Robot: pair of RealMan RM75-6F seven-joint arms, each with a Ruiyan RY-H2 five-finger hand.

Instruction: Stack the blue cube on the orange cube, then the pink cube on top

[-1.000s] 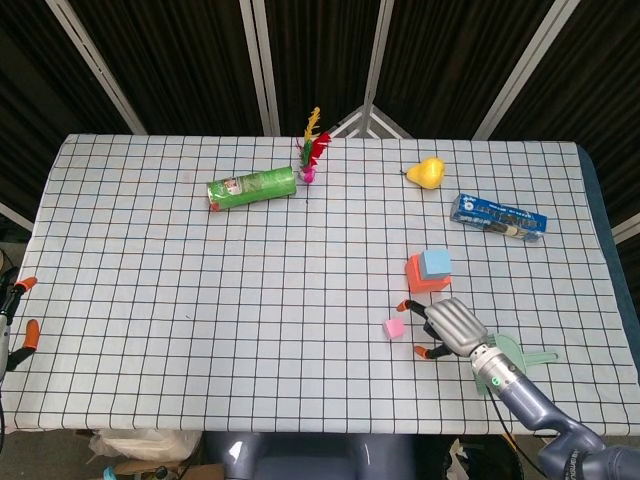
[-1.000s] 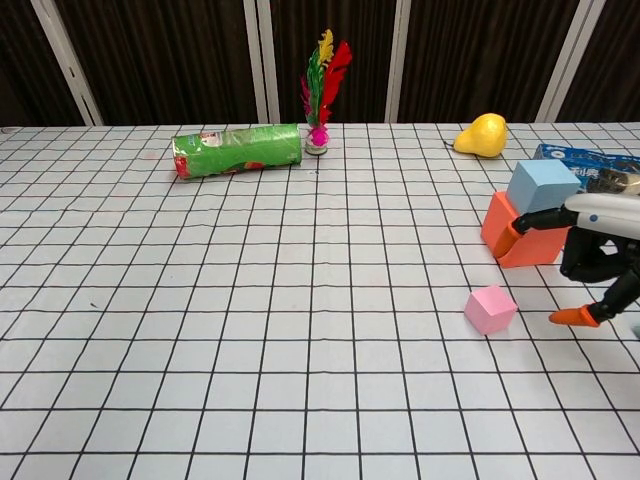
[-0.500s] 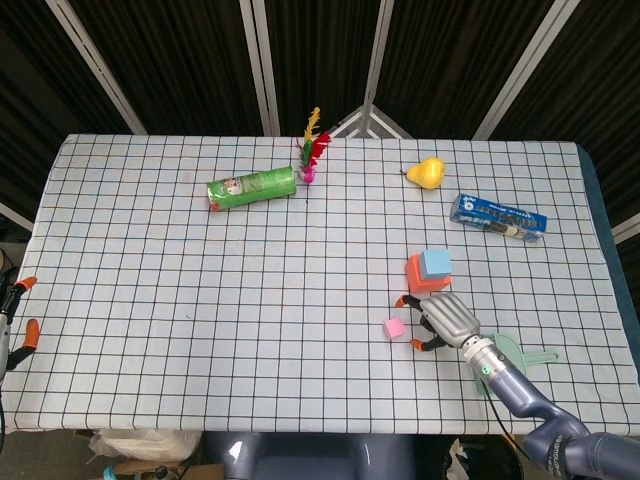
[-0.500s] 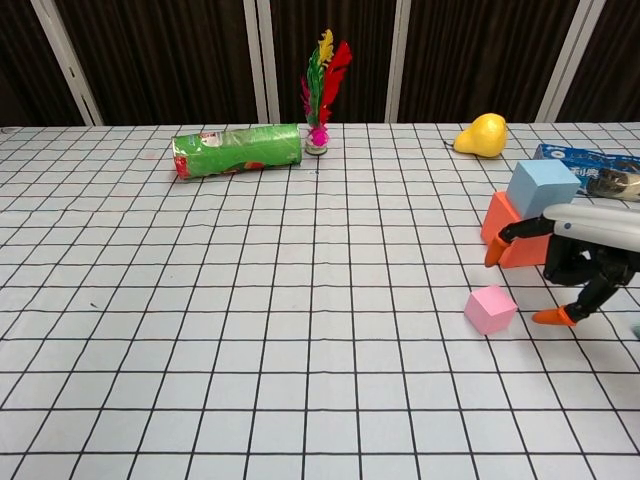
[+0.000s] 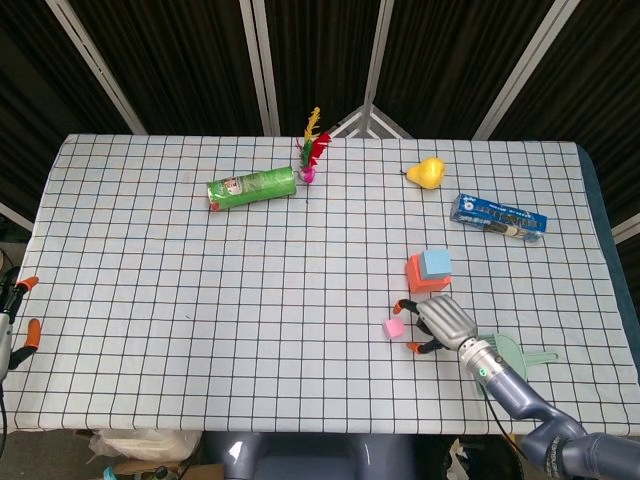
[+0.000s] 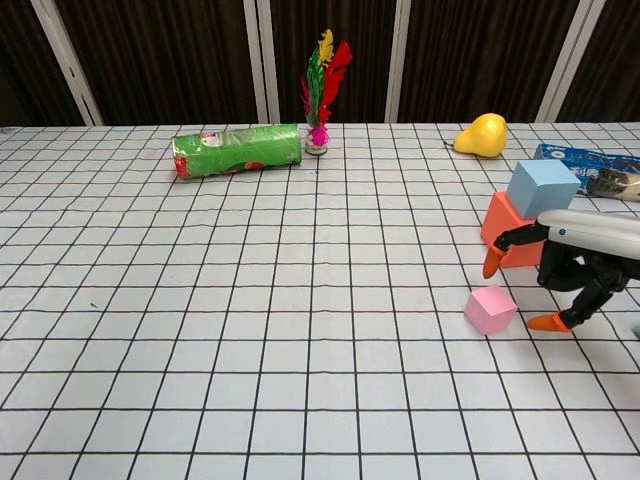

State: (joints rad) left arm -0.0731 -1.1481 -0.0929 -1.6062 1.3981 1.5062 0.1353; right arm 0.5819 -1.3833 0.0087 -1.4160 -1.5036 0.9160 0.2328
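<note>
Your right hand (image 6: 570, 270) is hovering, fingers spread and holding nothing, just beside the small pink cube (image 6: 490, 309) — behind it, the light-blue cube (image 6: 542, 187) is sitting tilted on the orange cube (image 6: 503, 228).

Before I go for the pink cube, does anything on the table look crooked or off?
Yes: the blue cube sits off-centre on the orange cube, shifted toward its back right, but the orange cube sits flat. The pink cube lies flat on the cloth, apart from the right hand. The green can lies on its side.
</note>
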